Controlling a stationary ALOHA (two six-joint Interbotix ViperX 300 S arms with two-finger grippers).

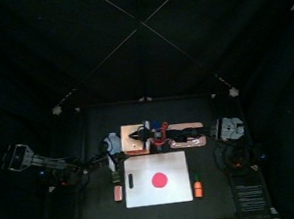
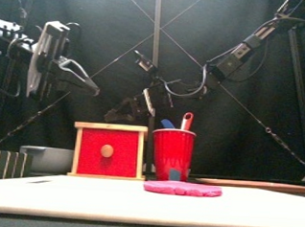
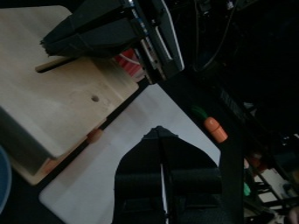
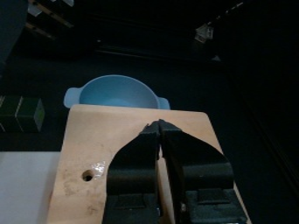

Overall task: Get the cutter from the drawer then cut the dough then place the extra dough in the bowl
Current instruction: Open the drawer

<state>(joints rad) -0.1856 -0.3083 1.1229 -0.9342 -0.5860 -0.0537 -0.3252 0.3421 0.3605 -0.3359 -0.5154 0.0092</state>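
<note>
Needs the clenched, empty left pincer near the wooden box's front left corner, 10 to 11 o'clock from the dough (image 2: 182,189), unclenched to draw the red drawer front (image 2: 108,151) straight out.

You'll find the dough (image 1: 158,179), a flat red disc in one piece, lying in the middle of the white board (image 1: 134,174). Behind it the wooden box (image 2: 110,128) stands upright with its red drawer (image 2: 108,152) shut. The blue-grey bowl (image 2: 44,158) sits upright just left of the box.
</note>
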